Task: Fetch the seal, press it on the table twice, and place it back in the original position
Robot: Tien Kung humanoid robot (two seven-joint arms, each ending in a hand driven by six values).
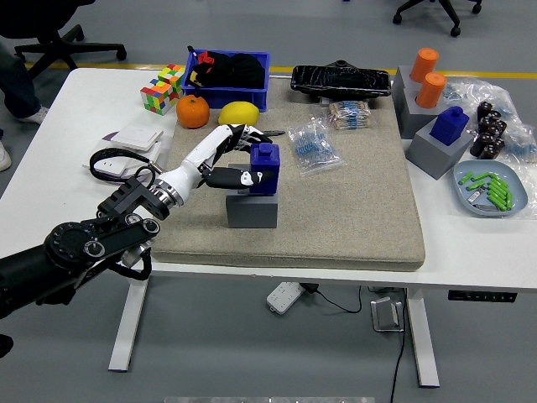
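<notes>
Left arm: black, was brought in from the lower left corner and stretched up and to the right over the near left part of the mat (352, 214).
Left hand (225, 159): white, was held out level above the mat, wrist to the left, fingers (239, 133) pointed right.
Hand state: fingers were curled round the blue seal (264, 169), thumb on its near left face, the other fingers wrapped over its far left side; clamped on the seal.
Seal position: was held upright, its base at the top opening of the grey holder block (252, 206); whether it was fully seated could not be told.
Holder block: was set on the mat, left of centre, nearer the near edge than the far one.
Right hand: was not seen.
Mat: grey-beige, was laid over the middle of the white table (470, 243).
Far left of mat: an orange (194, 111), a yellow lemon (239, 112) and a colour cube (162, 87) were placed near a blue bin (228, 81).
Pen (270, 133): was laid just beyond the fingers, largely hidden.
Bags: a clear bag of blue parts (313, 145) was laid right of the hand.
Right side: a second blue seal (451, 123) was seated in a grey block, two orange cylinders (428, 76) were stood behind it.
</notes>
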